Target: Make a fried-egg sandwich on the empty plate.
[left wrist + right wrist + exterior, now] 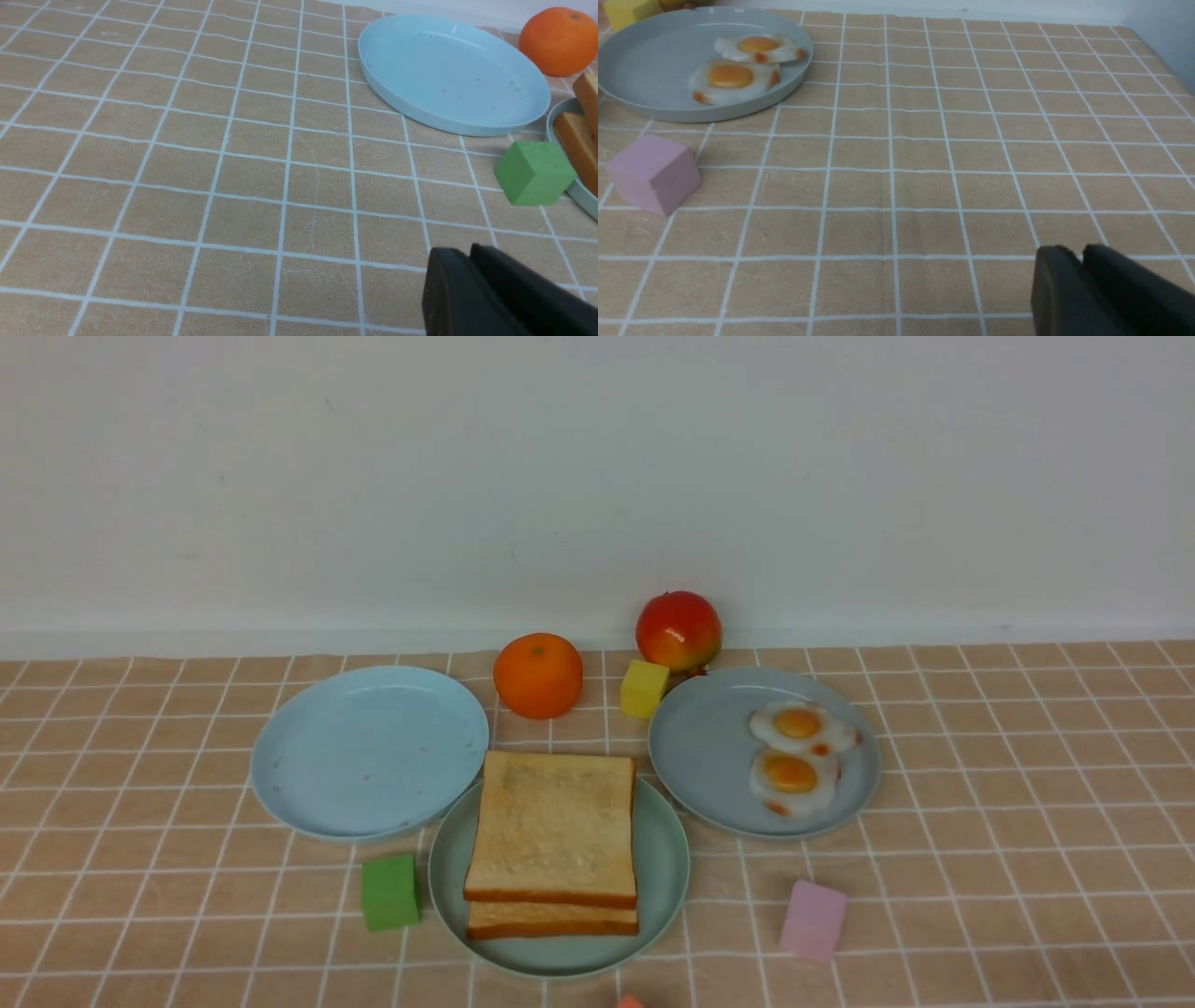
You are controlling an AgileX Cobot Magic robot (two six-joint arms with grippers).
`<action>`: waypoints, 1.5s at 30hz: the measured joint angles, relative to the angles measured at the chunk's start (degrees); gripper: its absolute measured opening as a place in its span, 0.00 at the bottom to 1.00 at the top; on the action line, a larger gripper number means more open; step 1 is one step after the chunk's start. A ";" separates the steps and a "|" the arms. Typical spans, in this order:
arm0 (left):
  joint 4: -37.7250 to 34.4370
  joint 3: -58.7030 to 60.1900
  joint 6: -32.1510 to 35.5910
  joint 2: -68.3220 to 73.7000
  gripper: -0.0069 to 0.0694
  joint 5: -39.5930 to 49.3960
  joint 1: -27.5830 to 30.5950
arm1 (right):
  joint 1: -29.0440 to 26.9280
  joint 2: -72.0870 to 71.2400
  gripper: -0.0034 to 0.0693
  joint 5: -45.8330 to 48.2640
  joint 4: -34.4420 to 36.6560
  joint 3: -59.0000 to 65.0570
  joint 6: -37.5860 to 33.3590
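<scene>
You are looking across a flat table covered by a tan cloth with a white grid of thin lines [1027, 784]. Behind it stands a plain off-white wall [597, 476], bare and evenly lit by soft light, meeting the table's far edge.

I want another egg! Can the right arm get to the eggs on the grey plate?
Probably yes: the right gripper is over bare cloth, the fried eggs lie uncovered, and only the pink block sits nearby, off to one side.
</scene>
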 joint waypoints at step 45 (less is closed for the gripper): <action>0.00 0.00 0.00 0.00 0.20 0.00 0.00 | -0.02 0.00 0.25 -0.07 0.00 0.00 0.00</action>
